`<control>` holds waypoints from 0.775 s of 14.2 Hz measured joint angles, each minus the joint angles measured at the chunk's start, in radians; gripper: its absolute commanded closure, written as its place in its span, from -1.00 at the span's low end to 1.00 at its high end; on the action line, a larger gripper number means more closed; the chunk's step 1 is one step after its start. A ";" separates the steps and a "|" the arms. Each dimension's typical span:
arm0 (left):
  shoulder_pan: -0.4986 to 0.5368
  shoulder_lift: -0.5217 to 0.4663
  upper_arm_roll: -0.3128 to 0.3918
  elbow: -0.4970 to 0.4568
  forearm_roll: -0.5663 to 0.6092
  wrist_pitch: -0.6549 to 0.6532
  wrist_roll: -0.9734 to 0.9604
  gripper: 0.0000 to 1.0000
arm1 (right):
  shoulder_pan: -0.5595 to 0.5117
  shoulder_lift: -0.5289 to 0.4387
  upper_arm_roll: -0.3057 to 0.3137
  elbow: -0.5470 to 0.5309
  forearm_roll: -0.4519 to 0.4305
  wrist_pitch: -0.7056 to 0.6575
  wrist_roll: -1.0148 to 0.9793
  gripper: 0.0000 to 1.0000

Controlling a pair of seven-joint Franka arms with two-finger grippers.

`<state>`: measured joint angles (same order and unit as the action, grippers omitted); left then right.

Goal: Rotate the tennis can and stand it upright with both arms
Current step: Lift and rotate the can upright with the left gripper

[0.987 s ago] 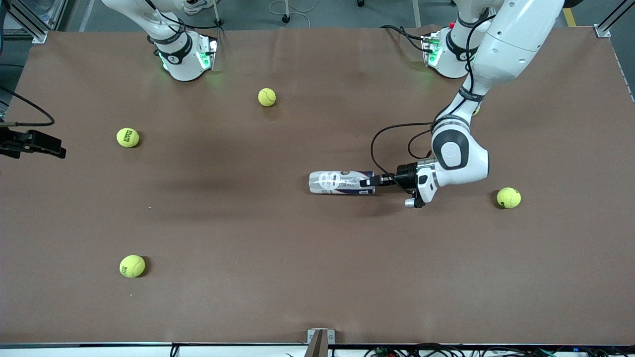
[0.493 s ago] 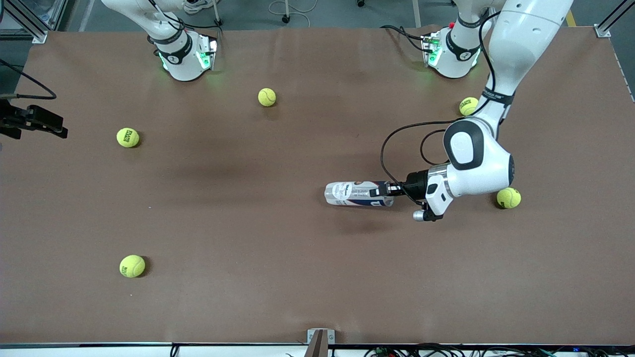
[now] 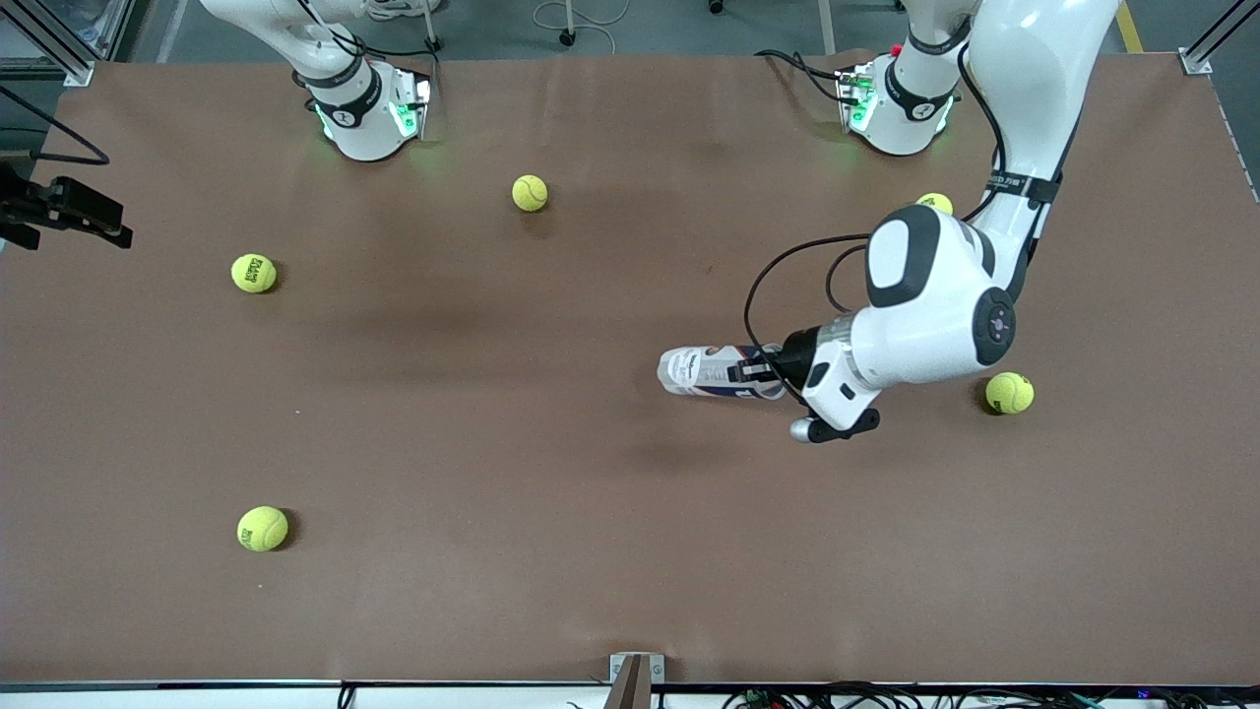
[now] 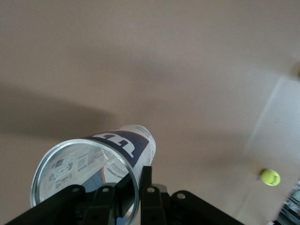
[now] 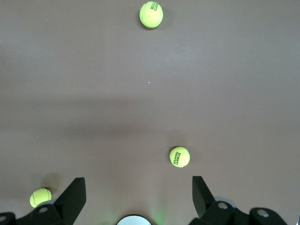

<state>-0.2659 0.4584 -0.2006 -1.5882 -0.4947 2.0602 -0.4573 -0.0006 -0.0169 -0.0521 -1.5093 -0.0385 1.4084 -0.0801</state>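
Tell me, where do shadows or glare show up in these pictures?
Front view: a soft dark shadow lies on the brown table under the clear plastic tennis can. Left wrist view: the can's open rim gleams, with a broad shadow on the table. Right wrist view: a soft, broad shadow across the table.

Tennis ball (image 3: 1009, 392) just beside left arm (image 3: 930, 305)

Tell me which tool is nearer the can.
Left. The left tool is shut on the can's rim at the end toward the left arm's side. The right tool waits open above the table's right-arm end, well away from it.
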 measured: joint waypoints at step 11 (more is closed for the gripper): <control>-0.386 0.099 0.017 0.259 0.583 -0.117 -0.644 1.00 | 0.003 -0.035 -0.001 -0.010 0.001 0.005 -0.006 -1.00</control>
<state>-0.6519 0.5578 -0.1838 -1.3296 0.0881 1.9432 -1.1018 0.0027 -0.0523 -0.0530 -1.5191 -0.0374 1.4134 -0.0858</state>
